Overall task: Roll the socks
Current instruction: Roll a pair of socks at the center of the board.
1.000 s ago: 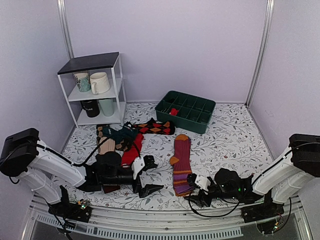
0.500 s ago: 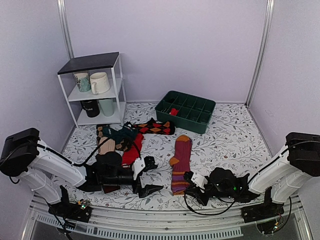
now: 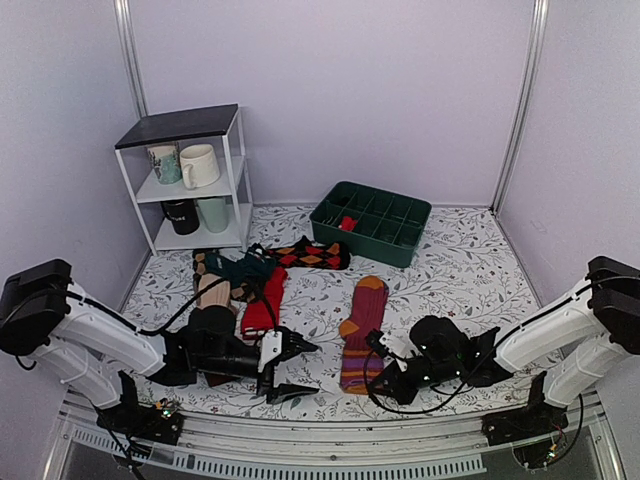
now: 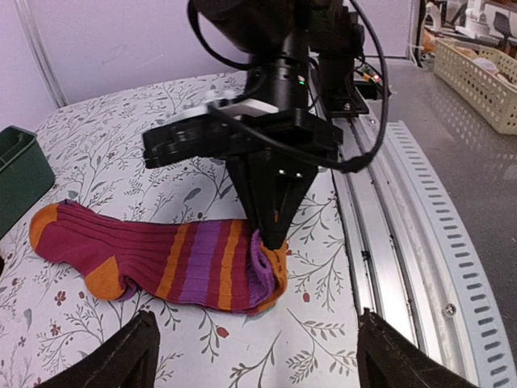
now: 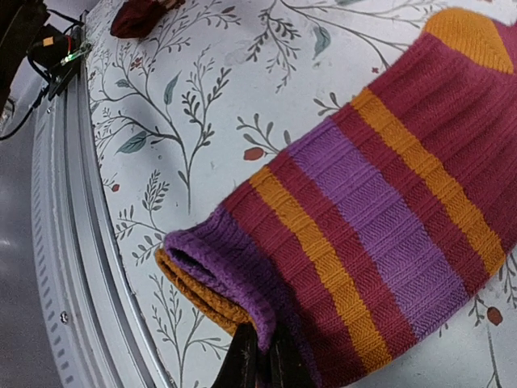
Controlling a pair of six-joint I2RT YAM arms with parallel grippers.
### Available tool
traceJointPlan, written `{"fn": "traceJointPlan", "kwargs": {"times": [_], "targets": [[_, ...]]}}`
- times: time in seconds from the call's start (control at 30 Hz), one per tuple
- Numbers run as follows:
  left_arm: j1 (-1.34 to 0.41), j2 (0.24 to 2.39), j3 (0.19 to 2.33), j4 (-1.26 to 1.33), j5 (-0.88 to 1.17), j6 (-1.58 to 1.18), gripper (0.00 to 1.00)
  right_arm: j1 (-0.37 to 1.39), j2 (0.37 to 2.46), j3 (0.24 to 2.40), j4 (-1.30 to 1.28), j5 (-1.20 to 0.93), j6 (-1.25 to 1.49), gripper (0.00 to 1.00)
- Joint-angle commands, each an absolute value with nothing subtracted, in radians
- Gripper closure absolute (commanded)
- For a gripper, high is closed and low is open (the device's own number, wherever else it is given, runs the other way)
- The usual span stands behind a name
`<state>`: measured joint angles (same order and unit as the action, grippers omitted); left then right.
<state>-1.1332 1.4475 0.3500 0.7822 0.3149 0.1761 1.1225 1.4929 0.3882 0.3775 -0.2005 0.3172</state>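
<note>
The maroon socks (image 3: 362, 328) with purple and orange stripes lie lengthwise on the floral mat, orange toe pointing away. My right gripper (image 3: 378, 376) is shut on their purple-and-orange cuff (image 5: 212, 279), which is lifted and folded back a little; the pinch shows in the right wrist view (image 5: 260, 362) and in the left wrist view (image 4: 271, 236). My left gripper (image 3: 297, 368) hovers low to the left of the cuff, open and holding nothing. Its two fingertips (image 4: 121, 362) frame the cuff end of the socks (image 4: 153, 259) from a distance.
A heap of other socks (image 3: 238, 282), a red sock (image 3: 262, 308) and an argyle sock (image 3: 306, 255) lie at the mid-left. A green divided bin (image 3: 371, 222) stands at the back. A white shelf with mugs (image 3: 190, 180) is at the back left. The metal rail (image 4: 420, 242) runs along the near edge.
My right gripper stayed at the socks' cuff, shut on it and lifted it into a small fold. My left gripper shifted slightly and narrowed a little, still open.
</note>
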Motion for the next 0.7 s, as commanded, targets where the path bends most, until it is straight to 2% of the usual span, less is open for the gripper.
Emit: {"fn": "traceJointPlan", "kwargs": {"times": [0.0, 0.27, 0.67], "targets": [[-1.149, 1.494, 0.361, 0.789, 0.414, 0.194, 0.16, 1.072, 1.535, 0.458, 0.183, -0.291, 0.467, 0.99], [-1.169, 1.644, 0.478, 0.762, 0.414, 0.161, 0.19, 1.048, 1.64, 0.552, 0.123, -0.345, 0.498, 0.99], [-1.166, 1.792, 0.664, 0.571, 0.401, 0.114, 0.25, 1.043, 1.638, 0.556, 0.104, -0.362, 0.496, 0.99]]}}
